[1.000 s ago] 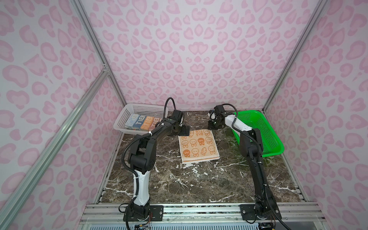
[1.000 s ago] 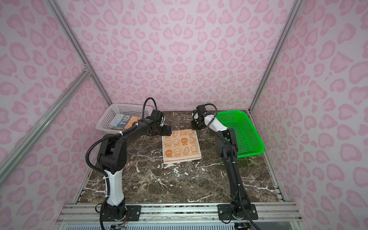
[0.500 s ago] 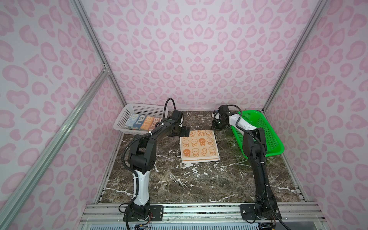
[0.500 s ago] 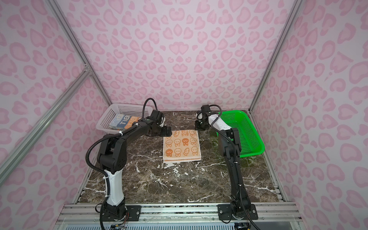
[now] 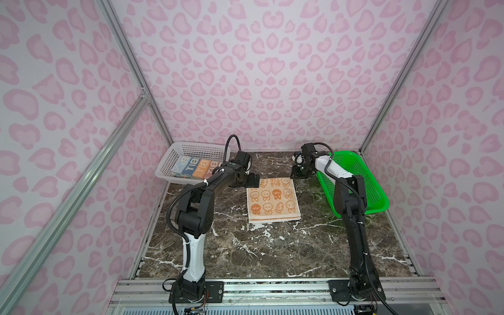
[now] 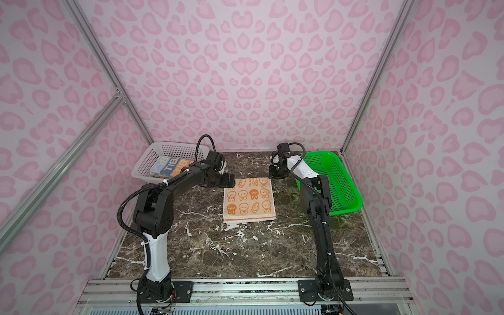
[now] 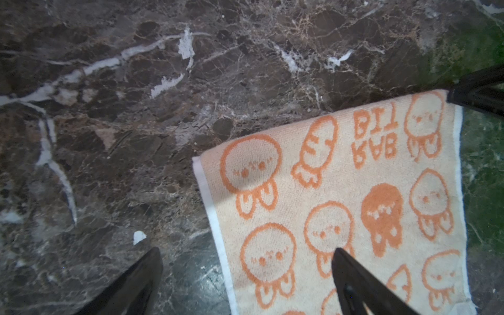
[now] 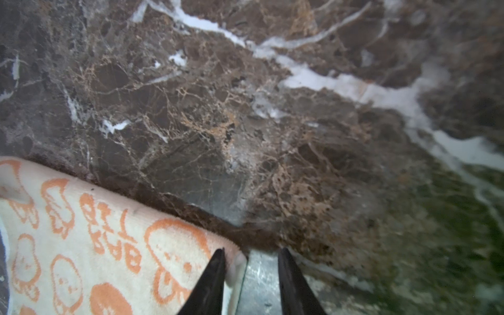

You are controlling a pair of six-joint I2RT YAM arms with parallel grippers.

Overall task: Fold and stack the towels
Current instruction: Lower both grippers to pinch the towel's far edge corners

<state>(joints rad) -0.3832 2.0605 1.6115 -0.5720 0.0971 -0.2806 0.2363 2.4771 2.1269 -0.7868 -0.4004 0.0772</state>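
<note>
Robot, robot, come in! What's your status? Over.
Left gripper open, right gripper open, both empty. Orange towel folded on table. Nothing in the way.

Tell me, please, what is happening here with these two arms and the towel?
Two robot arms are folding towels. An orange towel lies folded flat on the marble table. The left hand is open wide at its far left corner, one finger over the cloth, gripping nothing. The right hand is at the far right corner, its jaws a little apart and not holding the cloth. Other folded towels lie in the white basket at the far left.
</note>
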